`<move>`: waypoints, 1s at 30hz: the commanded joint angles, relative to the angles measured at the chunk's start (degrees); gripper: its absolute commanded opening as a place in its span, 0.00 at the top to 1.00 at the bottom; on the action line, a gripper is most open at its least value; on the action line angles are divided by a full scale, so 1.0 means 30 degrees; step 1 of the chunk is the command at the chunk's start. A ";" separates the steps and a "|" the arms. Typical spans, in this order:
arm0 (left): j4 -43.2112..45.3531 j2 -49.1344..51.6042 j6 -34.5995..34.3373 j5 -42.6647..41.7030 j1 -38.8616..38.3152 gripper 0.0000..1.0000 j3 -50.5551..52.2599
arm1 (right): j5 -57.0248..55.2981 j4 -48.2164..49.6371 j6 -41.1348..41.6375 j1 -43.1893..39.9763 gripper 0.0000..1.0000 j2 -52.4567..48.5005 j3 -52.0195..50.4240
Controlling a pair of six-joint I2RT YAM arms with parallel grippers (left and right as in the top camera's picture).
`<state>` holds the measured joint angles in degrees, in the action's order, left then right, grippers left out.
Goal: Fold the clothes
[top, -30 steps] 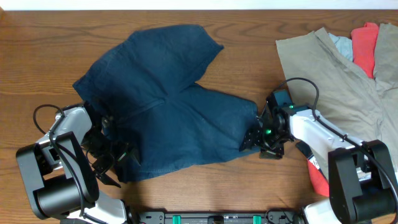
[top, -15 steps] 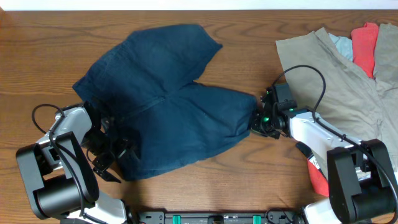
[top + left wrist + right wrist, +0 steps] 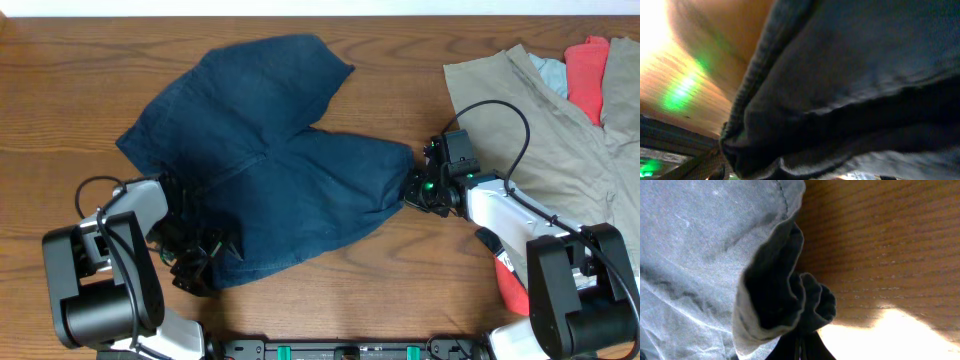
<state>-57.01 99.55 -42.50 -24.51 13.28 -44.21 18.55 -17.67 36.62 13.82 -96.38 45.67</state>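
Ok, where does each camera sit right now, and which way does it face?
Overhead: above the table, facing down on navy shorts; left arm and right arm show.
Left wrist: pressed close against the shorts' hem, table beyond; jaws unclear.
Right wrist: looks along its jaws at a bunched hem they pinch.
Shared: all see shorts and wood.

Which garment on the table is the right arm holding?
The navy shorts at centre, gripped at the right lower corner; the khaki cloth, red cloth and pale blue cloth lie untouched at right.
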 commanded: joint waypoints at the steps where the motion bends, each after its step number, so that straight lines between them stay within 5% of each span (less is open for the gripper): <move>1: 0.1472 0.0066 -0.2106 0.0481 -0.0131 0.16 0.0969 | -0.0182 -0.0007 0.0226 -0.0379 0.99 -0.0168 0.0277; 6: 0.1902 0.0022 -0.2004 0.2076 -0.0131 0.73 0.0532 | -0.0408 0.0000 0.0364 -0.0401 0.99 -0.0160 0.0291; 11: 0.1377 -0.0248 -0.0546 0.2390 -0.0131 0.94 -0.0306 | -0.1494 -0.1851 0.0299 -0.0867 0.99 -0.0160 0.1406; 21: -0.0699 -0.4299 0.1173 0.2412 -0.0619 0.94 -0.1989 | -0.3118 -0.7847 -0.1894 -0.3155 0.99 -0.0160 0.6397; 30: -0.1530 -1.0229 0.1297 0.2404 -0.4291 0.94 -0.2229 | -0.3111 -1.3515 -0.4393 -0.4903 0.99 0.0015 1.0484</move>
<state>-59.88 73.45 -39.11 -23.83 2.81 -50.17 17.28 -55.64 28.49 2.46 -96.90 72.12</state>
